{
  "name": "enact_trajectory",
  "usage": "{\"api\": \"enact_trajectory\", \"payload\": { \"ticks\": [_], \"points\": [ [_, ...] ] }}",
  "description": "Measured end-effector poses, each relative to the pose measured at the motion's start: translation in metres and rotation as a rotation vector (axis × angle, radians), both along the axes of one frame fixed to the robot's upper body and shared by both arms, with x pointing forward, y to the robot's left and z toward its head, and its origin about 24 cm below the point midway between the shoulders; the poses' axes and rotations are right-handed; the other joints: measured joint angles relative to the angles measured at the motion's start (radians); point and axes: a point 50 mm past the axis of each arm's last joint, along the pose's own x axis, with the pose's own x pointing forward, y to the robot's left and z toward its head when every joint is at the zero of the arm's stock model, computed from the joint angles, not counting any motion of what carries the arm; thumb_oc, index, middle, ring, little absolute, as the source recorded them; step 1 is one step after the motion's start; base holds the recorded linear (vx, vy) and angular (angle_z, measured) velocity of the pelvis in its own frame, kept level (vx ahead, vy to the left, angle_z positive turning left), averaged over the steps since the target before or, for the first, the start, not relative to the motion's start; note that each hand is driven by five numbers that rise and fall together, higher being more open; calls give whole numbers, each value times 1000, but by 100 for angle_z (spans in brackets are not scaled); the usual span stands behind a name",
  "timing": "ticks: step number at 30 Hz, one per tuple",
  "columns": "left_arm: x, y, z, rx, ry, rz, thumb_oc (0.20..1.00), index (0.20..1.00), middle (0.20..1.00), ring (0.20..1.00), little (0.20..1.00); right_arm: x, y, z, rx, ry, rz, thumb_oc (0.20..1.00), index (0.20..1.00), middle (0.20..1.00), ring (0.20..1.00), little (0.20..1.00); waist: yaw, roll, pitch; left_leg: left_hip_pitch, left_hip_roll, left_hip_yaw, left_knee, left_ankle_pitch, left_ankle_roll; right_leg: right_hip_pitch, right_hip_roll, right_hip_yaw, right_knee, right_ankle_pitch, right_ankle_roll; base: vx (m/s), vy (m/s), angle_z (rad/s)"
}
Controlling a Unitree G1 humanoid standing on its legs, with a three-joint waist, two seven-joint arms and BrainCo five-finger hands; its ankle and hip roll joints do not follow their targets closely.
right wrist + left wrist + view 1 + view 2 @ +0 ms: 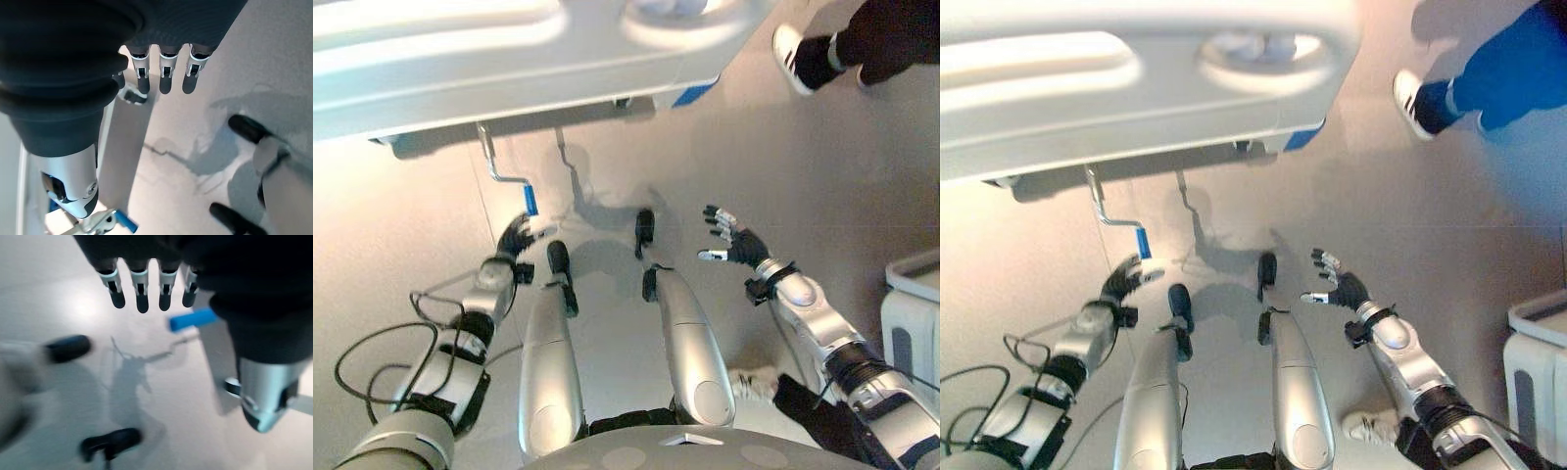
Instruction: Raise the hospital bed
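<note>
The left hand (517,238) reaches forward and low towards the foot of the hospital bed (509,69), its fingers (142,296) straight and spread, holding nothing. Just ahead of its fingertips, a little to their right, is the blue grip (530,201) of the bed's hand crank (499,166), a thin bent metal rod that hangs from under the bed frame, with the grip at its free lower end. In the left wrist view the blue grip (192,319) lies just past the fingers, near them but apart from them. The crank looks stiff and rigid, and the plastic sleeve of the grip is probably smooth, so a full wrap of fingers and thumb round the blue part would likely serve better than a fingertip pinch. The bed itself is heavy, so turning should meet steady resistance, and the grip will sweep a circle that the wrist has to follow. The crank's shadow lies on the floor further to the right. Well off to that side, the right hand (732,242) is held up above the floor (803,176), fingers apart and relaxed, touching nothing. Beyond it a person's shoe (793,54) rests on the floor.
</note>
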Motion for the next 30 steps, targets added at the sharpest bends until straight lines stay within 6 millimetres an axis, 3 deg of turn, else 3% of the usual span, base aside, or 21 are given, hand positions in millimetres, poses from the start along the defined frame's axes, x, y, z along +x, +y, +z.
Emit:
{"api": "enact_trajectory", "payload": {
  "ticks": [2, 4, 8, 11, 16, 17, 23, 30],
  "points": [
    [-24, -6, -21, 5, 98, -27, 1000, 1000, 1000, 1000, 1000, -8, -10, -16, -41, 75, -41, 1000, 1000, 1000, 1000, 1000, 12, 31, -19, 94, -6, 1, -64, 15, -5, 81, -4, -6, -36, 0, 3, 170, 23, -1],
    [-36, -5, -29, 27, 151, -50, 1000, 1000, 1000, 1000, 1000, -13, -13, -30, -62, 133, -68, 1000, 1000, 1000, 1000, 1000, 13, 36, -25, 177, -8, 5, -119, 28, -5, 154, 3, -10, -69, 2, 5, 112, 18, 3],
    [-62, -6, -44, 68, 244, -120, 1000, 1000, 1000, 1000, 1000, -36, -23, -57, -110, 259, -103, 1000, 1000, 1000, 1000, 1000, 17, 59, -111, 284, -12, 8, -203, 50, -10, 251, 6, -18, -131, 10, 8, 122, 18, 1],
    [-92, -3, -57, 45, 324, -95, 1000, 1000, 1000, 1000, 1000, -65, -33, -86, -129, 411, -170, 1000, 1000, 1000, 1000, 1000, 16, 80, -197, 406, -7, 10, -289, 62, -12, 367, 15, -30, -197, 13, 15, 110, 10, 3],
    [-125, -2, -69, -5, 395, -35, 1000, 1000, 1000, 1000, 1000, -103, -38, -111, -117, 559, -229, 1000, 1000, 1000, 1000, 1000, 18, 109, -279, 512, 0, 10, -369, 75, -8, 479, 25, -38, -287, 21, 28, 123, -5, 3],
    [-138, -5, -74, -26, 421, -20, 1000, 1000, 1000, 1000, 1000, -116, -39, -119, -119, 614, -247, 1000, 1000, 1000, 1000, 1000, 20, 118, -318, 521, 0, 10, -381, 75, -8, 494, 27, -40, -308, 24, 30, 80, 2, 4],
    [-158, -18, -82, -97, 463, 12, 1000, 1000, 1000, 1000, 1000, -157, -48, -138, -116, 781, -333, 1000, 1000, 1000, 1000, 1000, 46, 127, -374, 593, 6, 7, -431, 83, -11, 575, 32, -56, -352, 30, 31, 117, -4, 5],
    [-184, -15, -88, -102, 544, 33, 1000, 1000, 1000, 1000, 1000, -187, -53, -147, -117, 902, -390, 1000, 1000, 1000, 1000, 1000, 45, 118, -429, 622, 7, 4, -467, 87, -6, 593, 31, -65, -352, 21, 34, 73, 6, 3]
  ]
}}
